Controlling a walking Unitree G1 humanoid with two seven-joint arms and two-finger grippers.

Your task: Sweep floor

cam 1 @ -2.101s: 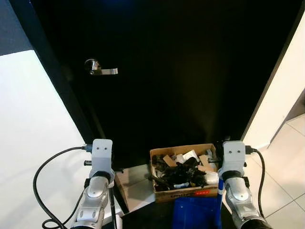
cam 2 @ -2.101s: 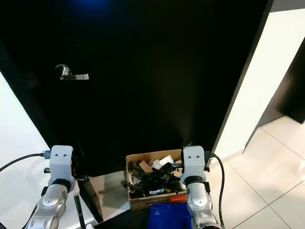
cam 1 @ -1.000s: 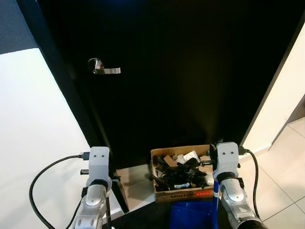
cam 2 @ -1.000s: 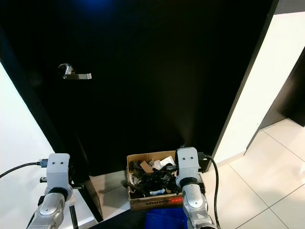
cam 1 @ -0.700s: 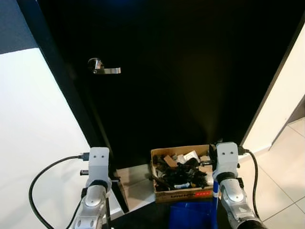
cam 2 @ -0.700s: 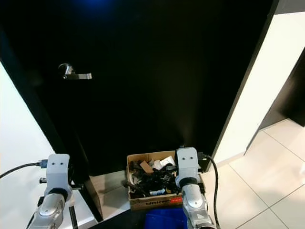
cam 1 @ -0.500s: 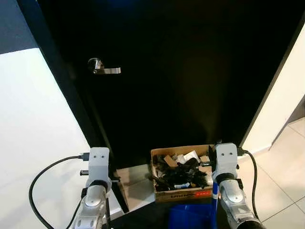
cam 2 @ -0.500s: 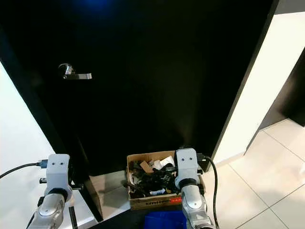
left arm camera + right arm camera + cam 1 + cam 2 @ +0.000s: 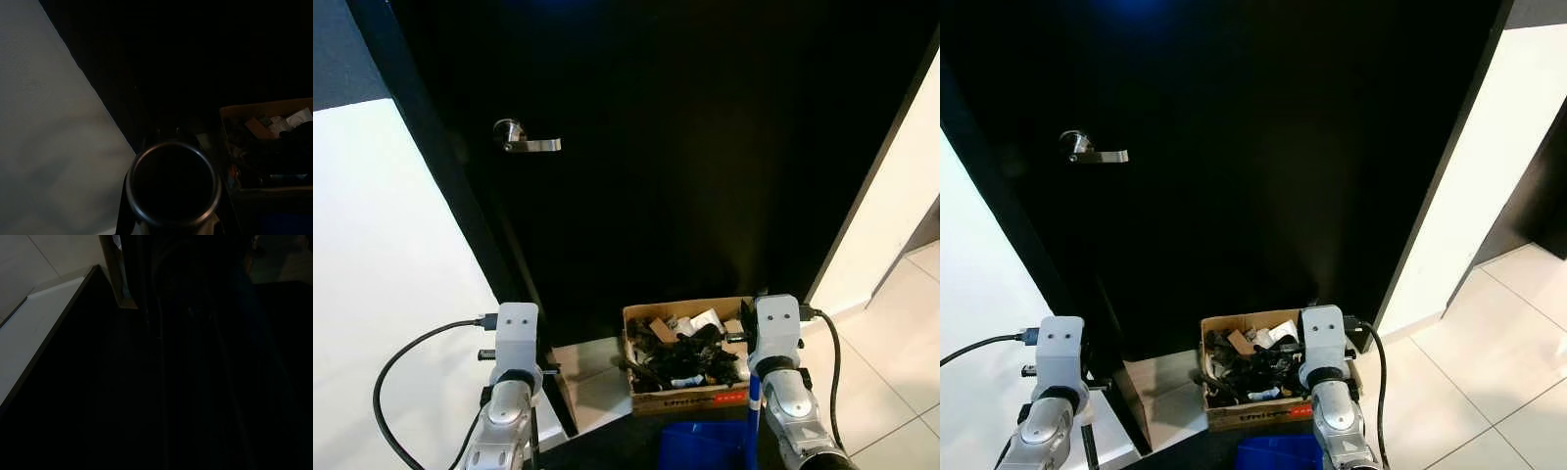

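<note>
My left arm rises at the bottom left and my right arm at the bottom right, both wrists pointing forward. A thin black rod runs beside the left arm. In the left wrist view the round open end of a dark tube sits right before the camera. A blue plastic thing lies at the bottom edge by the right arm. The pale tile floor shows on the right. The right wrist view is almost black, with just a strip of pale floor.
A black door with a silver lever handle stands close ahead. At its foot sits a cardboard box full of dark cables and scraps. White walls flank the door. A black wedge stands on the floor by the left arm.
Compared with two seconds ago the camera has turned slightly to the left, and both wrists sit lower. My right wrist has drifted a little to the left. Nothing has moved in the last half second.
</note>
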